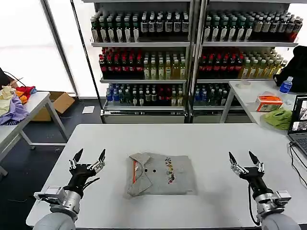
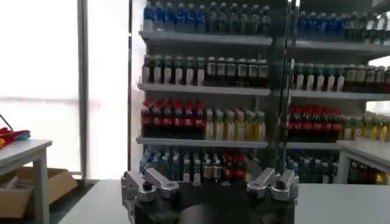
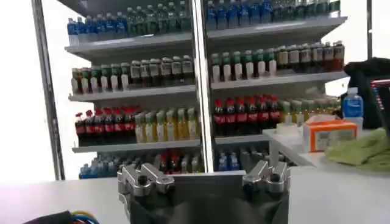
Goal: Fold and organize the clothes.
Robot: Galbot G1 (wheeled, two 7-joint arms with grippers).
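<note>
The left gripper (image 1: 89,155) hovers over the white table (image 1: 206,143) with its fingers spread apart, holding nothing. The right gripper (image 1: 243,157) does the same on the other side — also spread and empty. Between them, apart from both, lies the folded grey shirt (image 1: 160,175), with orange collar lining, dark buttons and a small multicoloured chest print — its writing cannot be read. Behind stand shelves of bottles (image 1: 192,52); their labels are unreadable.
</note>
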